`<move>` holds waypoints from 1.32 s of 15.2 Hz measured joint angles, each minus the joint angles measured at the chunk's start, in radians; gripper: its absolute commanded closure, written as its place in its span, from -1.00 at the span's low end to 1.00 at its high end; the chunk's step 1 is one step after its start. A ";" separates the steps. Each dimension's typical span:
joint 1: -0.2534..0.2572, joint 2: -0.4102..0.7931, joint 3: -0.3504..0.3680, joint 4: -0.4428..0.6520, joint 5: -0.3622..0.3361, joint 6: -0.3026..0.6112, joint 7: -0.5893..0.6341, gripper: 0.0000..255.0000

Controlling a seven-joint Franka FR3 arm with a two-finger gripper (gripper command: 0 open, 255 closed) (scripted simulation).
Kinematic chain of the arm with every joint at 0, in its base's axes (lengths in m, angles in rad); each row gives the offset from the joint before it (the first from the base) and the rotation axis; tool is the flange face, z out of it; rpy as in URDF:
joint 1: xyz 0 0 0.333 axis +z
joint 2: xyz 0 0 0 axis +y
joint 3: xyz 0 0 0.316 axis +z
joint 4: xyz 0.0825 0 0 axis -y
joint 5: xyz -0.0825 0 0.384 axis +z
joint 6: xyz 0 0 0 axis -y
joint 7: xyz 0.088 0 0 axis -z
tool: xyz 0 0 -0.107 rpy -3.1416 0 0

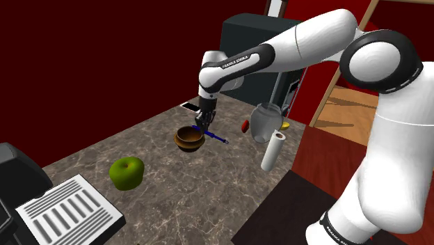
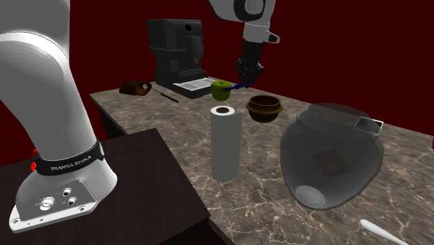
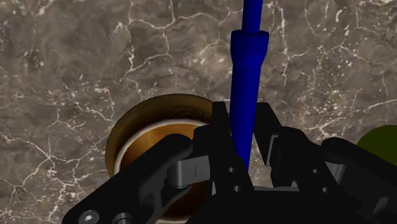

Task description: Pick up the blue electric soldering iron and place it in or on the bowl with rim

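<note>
The claw (image 1: 204,124) is clamped on the blue iron (image 3: 249,76), holding it clear of the marbled counter (image 1: 97,149), over the brown bowl's (image 1: 189,140) edge.

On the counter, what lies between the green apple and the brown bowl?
Nothing: the shoulder view shows bare marbled counter between the apple and the bowl. The end effector hangs by the bowl, clasping the soldering iron.

The white arm (image 1: 306,42) arched high at the elbow, its forearm nearly level and its wrist bent straight down. The black gripper (image 1: 204,126) pointed downward, its two fingers (image 3: 221,137) clasping the blue soldering iron (image 3: 248,70) between them.
</note>
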 measured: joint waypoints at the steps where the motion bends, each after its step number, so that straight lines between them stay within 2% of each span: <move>1: -0.005 0.043 -0.002 0.060 -0.001 -0.017 -0.005 1.00; 5: -0.014 0.202 -0.006 0.312 -0.005 -0.111 -0.004 1.00; 7: -0.022 0.303 -0.007 0.473 -0.008 -0.172 -0.003 1.00; 9: -0.027 0.362 -0.008 0.563 -0.009 -0.204 -0.004 1.00; 13: -0.027 0.401 -0.007 0.582 -0.008 -0.183 -0.007 1.00; 20: -0.029 0.434 -0.007 0.545 -0.004 -0.114 -0.018 1.00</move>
